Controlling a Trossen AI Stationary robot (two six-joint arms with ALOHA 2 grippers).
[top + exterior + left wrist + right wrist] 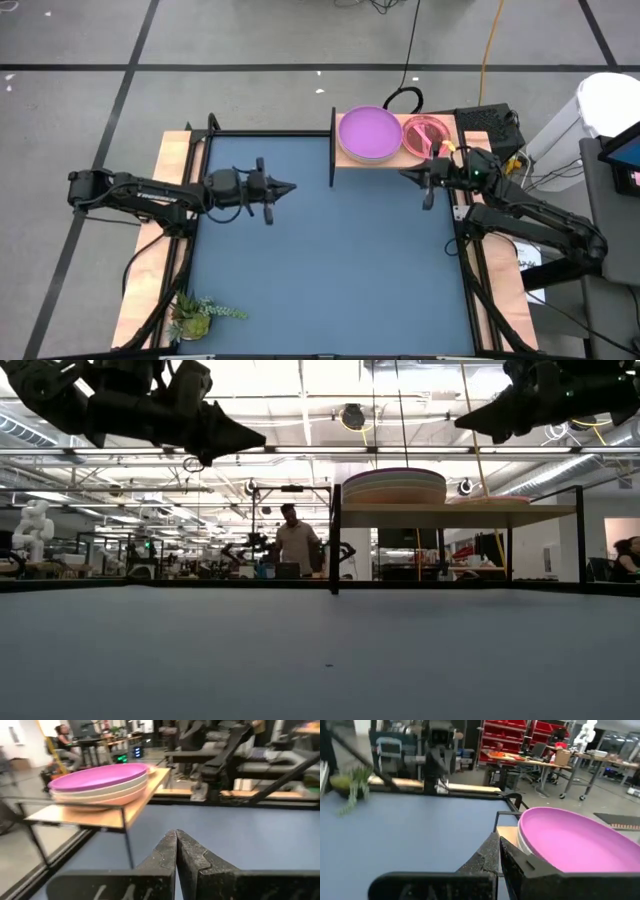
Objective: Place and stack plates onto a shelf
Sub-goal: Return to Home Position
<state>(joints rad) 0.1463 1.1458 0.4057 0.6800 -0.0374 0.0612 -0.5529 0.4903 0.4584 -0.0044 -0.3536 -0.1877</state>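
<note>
A stack of larger plates, the purple one [368,132] on top, rests on the light-wood shelf [395,158] at the table's far edge; the stack [100,782] also shows in the left wrist view. Beside it on the shelf lies a stack of smaller translucent plates, a pink one [427,133] on top. My left gripper [290,187] hangs shut and empty above the blue table, left of the shelf's black upright [332,150]. My right gripper [405,172] hangs shut and empty just in front of the shelf, near the pink plate.
A small potted plant [200,315] stands at the table's near left corner. The blue table top [330,270] lies bare between the arms. Wooden side rails [170,170] run along both sides. People [295,545] show in the room behind.
</note>
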